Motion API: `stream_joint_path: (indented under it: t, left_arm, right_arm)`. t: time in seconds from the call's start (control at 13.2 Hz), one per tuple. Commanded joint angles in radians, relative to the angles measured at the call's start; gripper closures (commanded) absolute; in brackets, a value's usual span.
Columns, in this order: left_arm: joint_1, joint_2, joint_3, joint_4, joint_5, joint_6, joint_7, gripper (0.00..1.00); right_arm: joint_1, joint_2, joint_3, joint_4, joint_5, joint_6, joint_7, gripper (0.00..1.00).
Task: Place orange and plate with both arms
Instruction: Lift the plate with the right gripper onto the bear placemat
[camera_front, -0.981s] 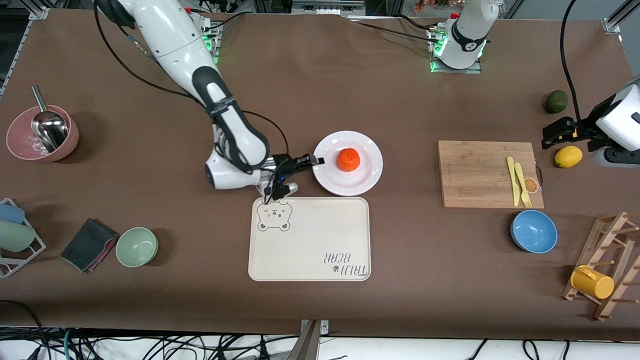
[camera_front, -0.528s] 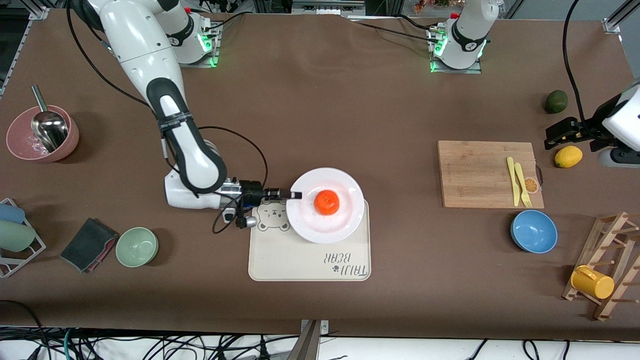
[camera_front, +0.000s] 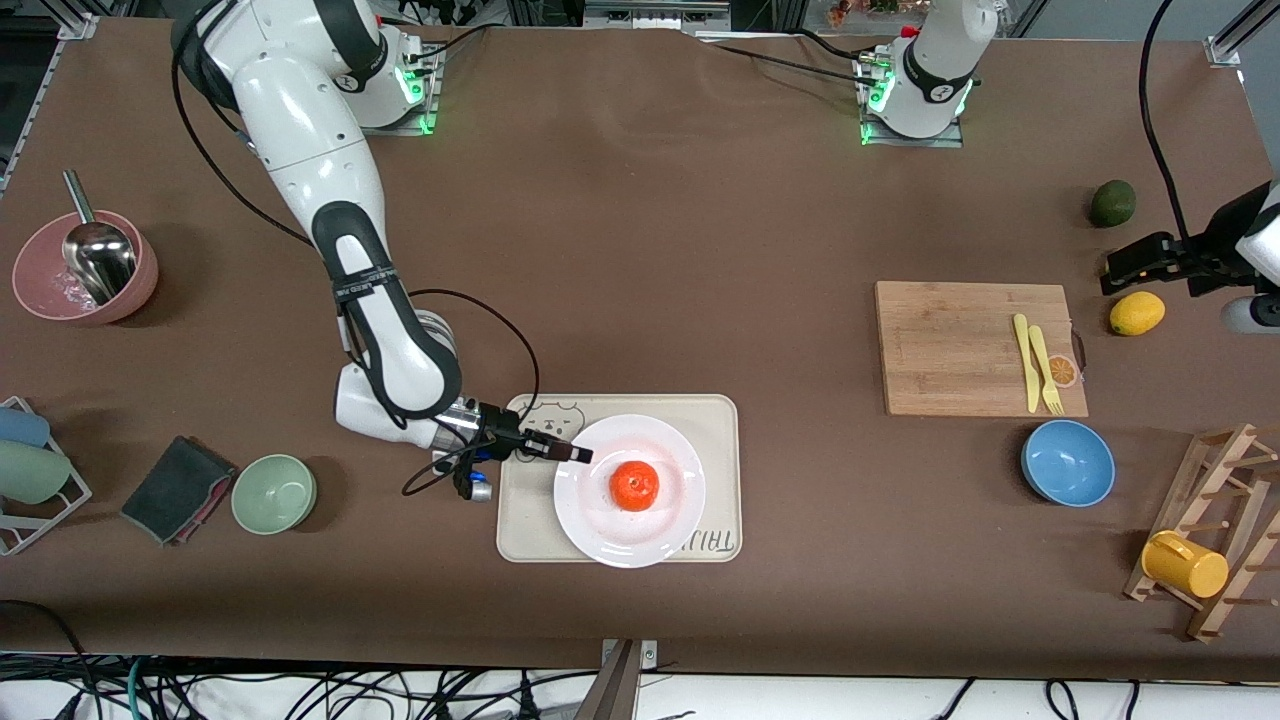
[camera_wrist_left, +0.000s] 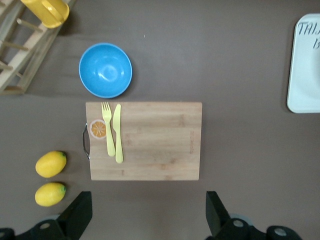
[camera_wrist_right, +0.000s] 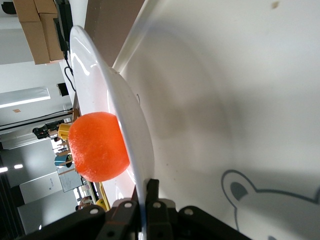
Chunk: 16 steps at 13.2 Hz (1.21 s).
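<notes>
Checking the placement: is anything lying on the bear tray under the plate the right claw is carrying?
Nothing visible. The right claw grips the white plate's rim, with the orange on it, over the cream bear tray. The tray's visible surface is bare. The left claw waits above the lemon.

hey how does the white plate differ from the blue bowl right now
The white plate is wide and shallow, the blue bowl smaller and deeper. The plate carries the orange; the bowl shows nothing inside. The right hand is shut on the plate's rim over the cream tray; the bowl sits untouched on the tablecloth near the cutting board, while the left hand waits open above the lemon. Both are round.
</notes>
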Motion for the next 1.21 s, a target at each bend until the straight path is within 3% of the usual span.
stream_joint_path:
  t: [0.0,0.38,0.45,0.53,0.68,0.91,1.13]
  left_arm:
    - [-0.001,0.002,0.001,0.025,-0.017,-0.063,0.021,0.0]
    - [-0.001,0.002,0.001,0.027,-0.017,-0.061,0.021,0.0]
    - [-0.001,0.002,0.001,0.027,-0.017,-0.06,0.021,0.0]
    - [-0.001,0.002,0.001,0.027,-0.017,-0.06,0.021,0.0]
    - [0.001,0.002,0.001,0.027,-0.017,-0.06,0.021,0.0]
    - [0.001,0.002,0.001,0.027,-0.017,-0.06,0.021,0.0]
    - [0.001,0.002,0.001,0.027,-0.017,-0.058,0.021,0.0]
  right_arm:
    - [0.032,0.038,0.006,0.049,0.01,0.025,0.023,1.0]
    - [0.064,0.046,0.004,0.043,0.008,0.063,0.021,1.0]
    - [0.064,0.045,0.004,0.043,0.007,0.063,0.021,0.7]
    - [0.065,0.04,0.004,0.043,-0.013,0.063,0.017,0.01]
    - [0.056,0.023,0.003,0.037,-0.131,0.059,0.023,0.0]
    - [0.064,-0.017,-0.031,0.002,-0.238,0.056,0.023,0.0]
    - [0.067,-0.079,-0.049,-0.032,-0.444,0.053,0.033,0.0]
